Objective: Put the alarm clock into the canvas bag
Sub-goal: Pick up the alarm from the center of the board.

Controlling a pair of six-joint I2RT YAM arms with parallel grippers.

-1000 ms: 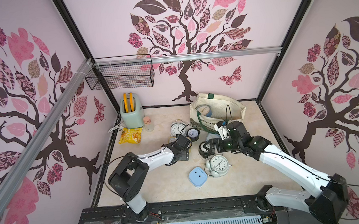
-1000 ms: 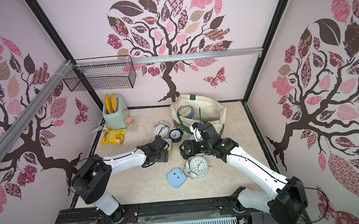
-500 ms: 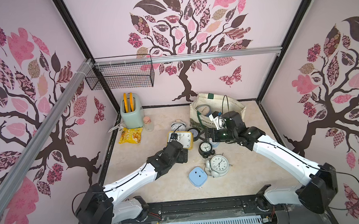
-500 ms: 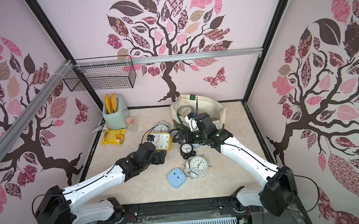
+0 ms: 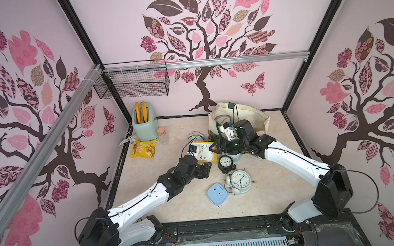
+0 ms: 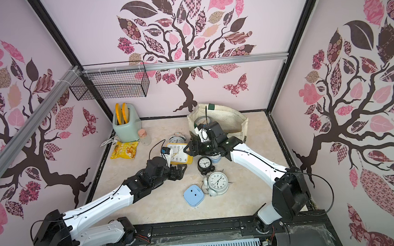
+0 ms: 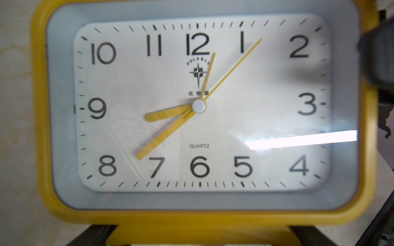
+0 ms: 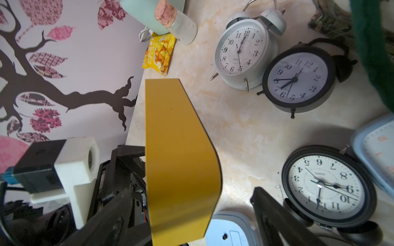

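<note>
A yellow rectangular alarm clock (image 5: 203, 152) (image 6: 178, 154) hangs face-up above the table's middle. My left gripper (image 5: 204, 168) (image 7: 196, 234) is shut on its lower edge, and the dial fills the left wrist view. My right gripper (image 5: 216, 148) (image 8: 187, 202) is open and straddles the clock's right side. In the right wrist view the yellow casing (image 8: 181, 149) lies between its fingers, with a clear gap to one finger (image 8: 268, 204). The cream canvas bag (image 5: 249, 118) (image 6: 228, 117) stands open at the back, just behind the right arm.
Below the grippers lie a black round clock (image 5: 226, 161), a white twin-bell clock (image 5: 240, 179) and a blue square clock (image 5: 216, 193). Another bell clock (image 5: 195, 136) sits behind. A green toaster (image 5: 143, 126), a bottle (image 5: 163, 136) and a snack packet (image 5: 143, 149) are back left.
My left arm has lifted the yellow clock off the table toward the middle. My right gripper has swung over to the clock's right side, and its jaws have narrowed a little.
</note>
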